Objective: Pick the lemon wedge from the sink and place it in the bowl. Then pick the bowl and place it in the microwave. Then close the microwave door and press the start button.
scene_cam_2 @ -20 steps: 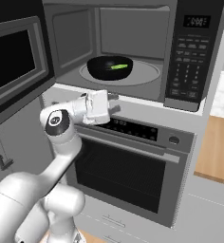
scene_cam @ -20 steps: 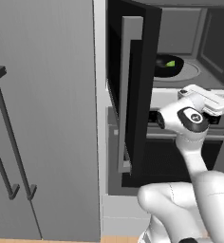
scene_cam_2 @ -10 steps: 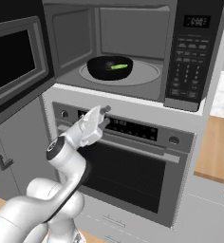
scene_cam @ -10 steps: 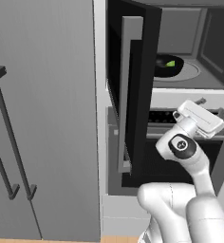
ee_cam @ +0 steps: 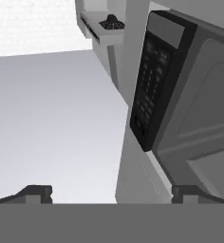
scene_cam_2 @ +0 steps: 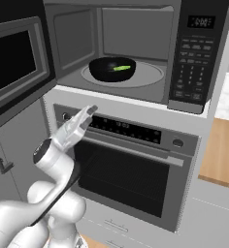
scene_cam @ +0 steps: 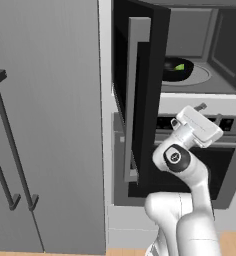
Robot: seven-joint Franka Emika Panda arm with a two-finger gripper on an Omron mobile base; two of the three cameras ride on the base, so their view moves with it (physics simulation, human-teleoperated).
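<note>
Hand (scene_cam_2: 89,112) lower, below microwave (scene_cam_2: 194,53)

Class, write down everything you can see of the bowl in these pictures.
The bowl is shallow, round and nearly black, smooth with a faint sheen. It sits upright on the round glass turntable inside the open microwave, left of centre in the right base view. A small lime-green lemon wedge lies inside it. Nothing else touches it.
</note>
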